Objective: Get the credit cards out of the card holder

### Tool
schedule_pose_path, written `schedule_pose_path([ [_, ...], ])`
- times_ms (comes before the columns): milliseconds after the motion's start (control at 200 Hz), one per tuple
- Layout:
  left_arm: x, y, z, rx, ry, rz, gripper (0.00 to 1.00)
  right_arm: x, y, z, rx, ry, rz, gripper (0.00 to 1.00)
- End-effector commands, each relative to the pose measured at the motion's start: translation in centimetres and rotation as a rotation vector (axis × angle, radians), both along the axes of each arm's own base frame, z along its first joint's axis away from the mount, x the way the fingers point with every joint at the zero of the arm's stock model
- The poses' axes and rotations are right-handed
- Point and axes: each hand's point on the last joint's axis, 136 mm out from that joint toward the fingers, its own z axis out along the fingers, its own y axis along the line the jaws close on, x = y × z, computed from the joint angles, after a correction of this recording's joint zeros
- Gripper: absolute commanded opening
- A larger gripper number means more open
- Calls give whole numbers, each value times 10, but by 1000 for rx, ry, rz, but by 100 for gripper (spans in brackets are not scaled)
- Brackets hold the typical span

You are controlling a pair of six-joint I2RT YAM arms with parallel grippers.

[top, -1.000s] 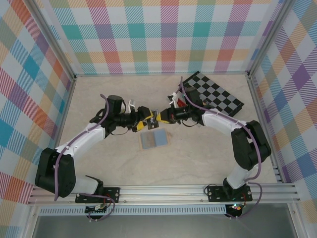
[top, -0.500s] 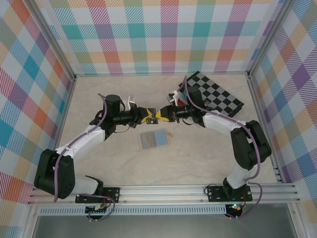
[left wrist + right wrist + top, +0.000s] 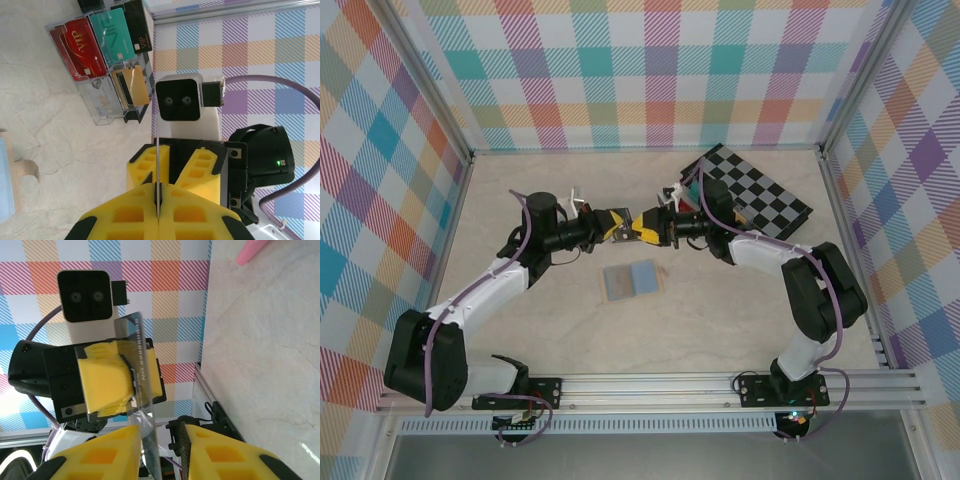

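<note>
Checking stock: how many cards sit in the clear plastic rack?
5: red card, teal card, black card in one row; silver card, gold card in the other. More may be hidden.

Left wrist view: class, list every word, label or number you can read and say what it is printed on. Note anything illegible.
"VIP" on the red card in the clear rack.
"VIP" on the teal card.
"VIP" on the black card, small.
"VIP" on the silver card, faint.
Too small to read: print on the gold card.
Nothing readable on the held card, seen edge-on.
</note>
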Motion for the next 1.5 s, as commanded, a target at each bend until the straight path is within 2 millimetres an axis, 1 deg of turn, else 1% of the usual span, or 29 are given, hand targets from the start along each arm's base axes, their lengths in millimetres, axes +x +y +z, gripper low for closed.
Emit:
schedule_pose_path([
  [0,12,0,20,-30,-60,22,0,1,2,5,36,2,-11,22],
  [75,13,1,16,-26,-52,26,0,3,4,7,49,9,-9,19],
  [275,16,0,4,-20,-19,33,0,5,7,8,76,20,14,17],
  [325,17,0,2,-17,-14,34,0,5,7,8,69,15,16,14],
  [410,18,1,-4,-5,3,40,0,5,6,7,42,-14,13,6],
  [450,18,2,-8,9,16,42,6,6,4,8,22,-40,7,2],
  [495,17,3,-13,34,29,42,19,7,0,5,-25,-61,-5,0],
  [525,16,5,-17,55,42,43,30,9,-3,3,-62,-82,-19,0],
  [530,16,6,-17,58,41,45,30,9,-4,3,-68,-90,-20,0],
  [560,14,8,-22,82,55,48,38,12,-8,2,-105,-124,-32,0],
  [600,14,11,-29,114,69,56,48,17,-16,0,-164,-163,-54,0],
  [720,11,25,-50,223,117,83,71,35,-41,-1,-343,-284,-115,0],
  [835,8,40,-70,323,175,109,86,59,-71,2,-510,-400,-178,0],
  [910,6,50,-80,406,196,122,93,76,-93,2,-684,-512,-207,0],
  [925,7,52,-79,418,188,124,94,79,-96,2,-716,-539,-208,0],
  [945,2,56,-86,450,216,122,96,84,-102,2,-765,-572,-214,0],
  [965,0,58,-88,470,222,124,97,88,-108,4,-812,-605,-219,0],
  [1020,-3,65,-93,520,228,125,100,102,-124,7,-937,-689,-228,0],
  [1075,-5,70,-97,551,242,120,100,114,-135,13,-1020,-763,-226,0],
  [1115,-6,71,-99,559,254,111,100,121,-141,18,-1061,-806,-223,0],
  [1185,-5,69,-101,565,257,90,100,130,-146,26,-1104,-895,-187,0],
  [1255,-4,69,-103,576,259,74,100,140,-155,30,-1158,-966,-159,0],
  [1370,-2,70,-105,600,269,62,100,153,-168,26,-1203,-1016,-92,0],
  [1495,-3,71,-107,606,280,64,100,163,-177,13,-1226,-1049,-8,0],
])
